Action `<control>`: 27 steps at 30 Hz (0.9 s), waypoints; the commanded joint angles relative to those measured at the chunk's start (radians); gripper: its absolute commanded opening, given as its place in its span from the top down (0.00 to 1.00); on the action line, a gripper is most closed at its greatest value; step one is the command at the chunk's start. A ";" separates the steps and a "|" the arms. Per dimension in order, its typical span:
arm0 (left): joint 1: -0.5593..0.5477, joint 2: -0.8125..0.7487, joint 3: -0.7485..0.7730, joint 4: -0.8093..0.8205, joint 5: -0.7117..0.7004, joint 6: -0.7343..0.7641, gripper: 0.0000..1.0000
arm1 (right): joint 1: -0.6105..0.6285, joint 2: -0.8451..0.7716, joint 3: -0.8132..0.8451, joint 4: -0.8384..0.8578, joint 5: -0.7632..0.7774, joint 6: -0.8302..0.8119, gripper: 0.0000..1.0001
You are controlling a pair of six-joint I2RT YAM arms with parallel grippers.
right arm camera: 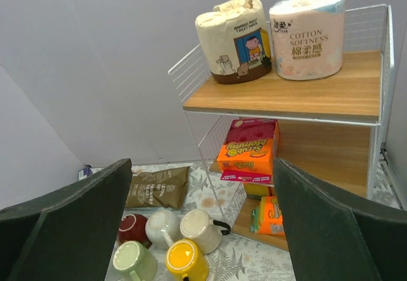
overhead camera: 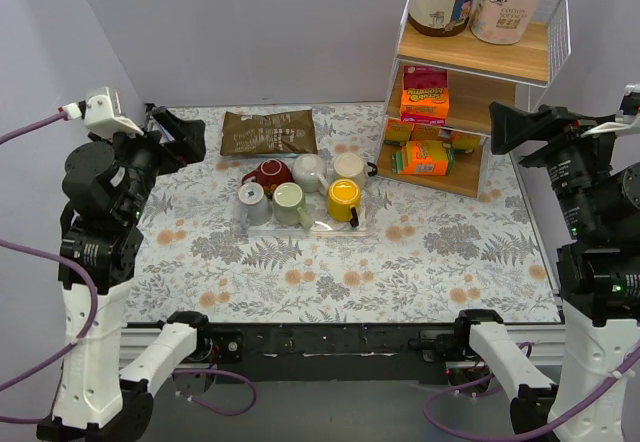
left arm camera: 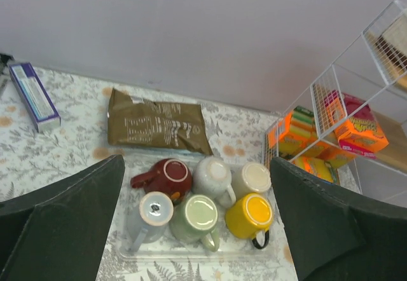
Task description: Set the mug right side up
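Note:
Several mugs stand bottom up on a clear tray point(overhead camera: 322, 229) mid-table: red point(overhead camera: 267, 173), speckled white point(overhead camera: 309, 170), cream point(overhead camera: 350, 168), blue-grey point(overhead camera: 252, 200), green point(overhead camera: 290, 202) and yellow point(overhead camera: 342, 199). They also show in the left wrist view, with the green mug point(left arm camera: 198, 216) and the yellow mug point(left arm camera: 249, 215) nearest. My left gripper point(overhead camera: 185, 134) hangs open and empty high up, left of the tray. My right gripper point(overhead camera: 505, 127) hangs open and empty high up at the right, beside the shelf.
A brown pouch point(overhead camera: 268, 131) lies behind the tray. A wire and wood shelf point(overhead camera: 470, 52) stands at the back right with sponge boxes point(overhead camera: 424, 94) and two paper rolls on top. A small blue box point(left arm camera: 33, 95) lies at the far left.

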 commanded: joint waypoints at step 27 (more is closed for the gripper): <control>0.007 0.181 -0.639 0.196 0.283 -0.125 0.02 | 0.004 0.097 -0.318 -0.024 -0.375 0.014 0.02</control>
